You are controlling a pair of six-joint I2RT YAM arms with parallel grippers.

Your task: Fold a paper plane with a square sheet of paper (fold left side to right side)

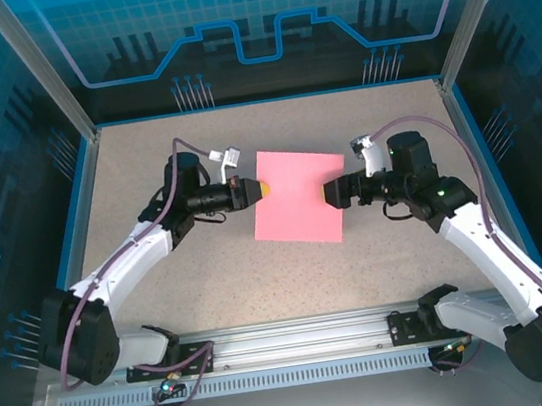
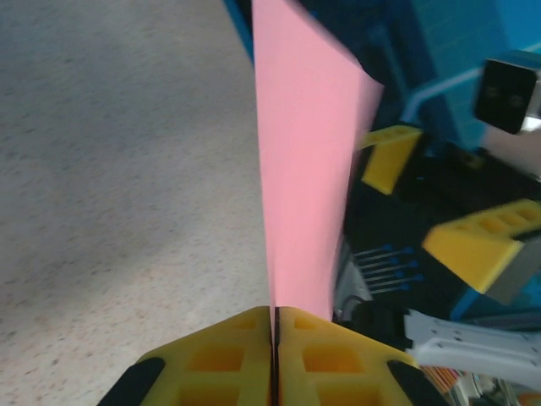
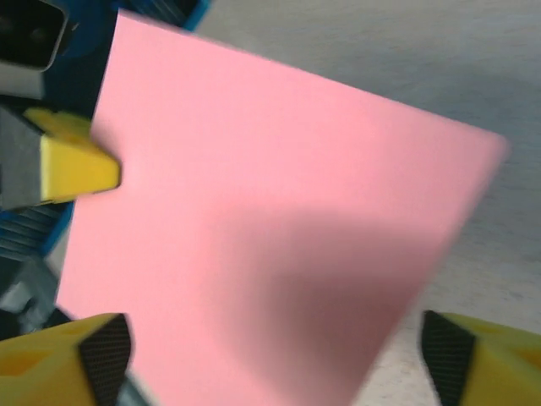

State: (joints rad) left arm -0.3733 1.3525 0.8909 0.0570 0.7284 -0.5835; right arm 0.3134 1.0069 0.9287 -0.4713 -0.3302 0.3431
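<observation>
Left jaws are pressed together: left gripper [image 1: 261,188] is clamped on the left edge of the square sheet of paper [image 1: 296,197]. In the left wrist view the two yellow fingers [image 2: 228,359] of the left gripper [image 2: 275,315] meet with no gap and the pink sheet [image 2: 304,169] comes out of the seam, seen nearly edge-on, running away from the camera.

Right jaws are wide apart, nothing gripped. Right gripper [image 1: 328,193] sits at the right edge of the sheet, tips pointing left at it. In the right wrist view its yellow, black-padded fingers [image 3: 51,359] stand at the two lower corners of the frame, right gripper [image 3: 270,364], with the sheet [image 3: 270,220] spread out ahead between them. Whether the paper touches either pad I cannot tell. A yellow finger of the left gripper [image 3: 76,165] sits on the sheet's far-side edge in that view.

Sheet is unfolded, one flat pink square, turned slightly off the table's edges, mid-table between the two grippers. It is lifted off the table.

Both arms reach inward from their bases at the near edge, left arm from the left, right arm from the right. A metal rail [image 1: 299,330] runs across the near edge between the bases. Blue patterned walls [image 1: 256,23] close off the far side.
</observation>
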